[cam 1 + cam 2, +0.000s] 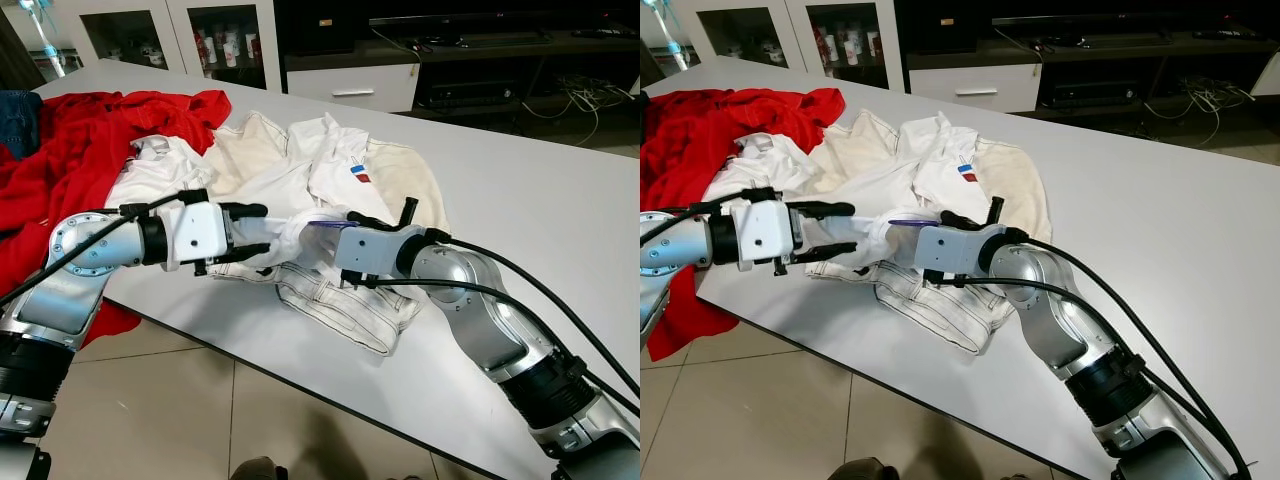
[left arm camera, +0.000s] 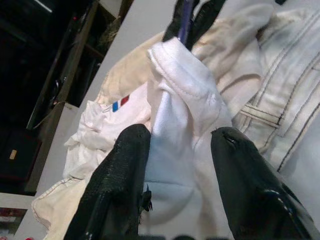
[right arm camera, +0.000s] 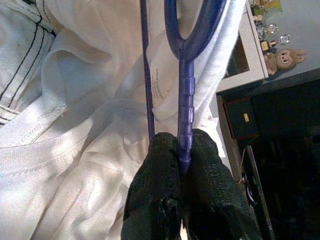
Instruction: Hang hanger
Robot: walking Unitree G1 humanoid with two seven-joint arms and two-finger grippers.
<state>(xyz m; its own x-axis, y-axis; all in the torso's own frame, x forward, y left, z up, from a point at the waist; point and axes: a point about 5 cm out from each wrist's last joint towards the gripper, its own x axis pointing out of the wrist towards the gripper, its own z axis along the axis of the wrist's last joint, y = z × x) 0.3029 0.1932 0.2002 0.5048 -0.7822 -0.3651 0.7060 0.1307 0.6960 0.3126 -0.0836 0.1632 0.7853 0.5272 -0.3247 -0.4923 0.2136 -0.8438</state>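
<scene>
A: How far along was it?
B: Midway, I'd judge. At frame centre the hanger [image 3: 186,100] was partly inside the shirt [image 1: 290,235], with nothing hung anywhere yet; the dressing and the hanging were left.
A: And the grippers?
B: The right gripper [image 3: 182,150] was pinched tight on the hanger's purple stem. The left gripper [image 2: 175,150] had its fingers apart, straddling a bunched fold of the shirt, touching cloth without squeezing.
A: Beyond them?
B: Pale trousers [image 1: 345,305] just under the arms on the table [image 1: 540,200], more clothes behind, a red cloth [image 1: 70,150] at upper left.
</scene>
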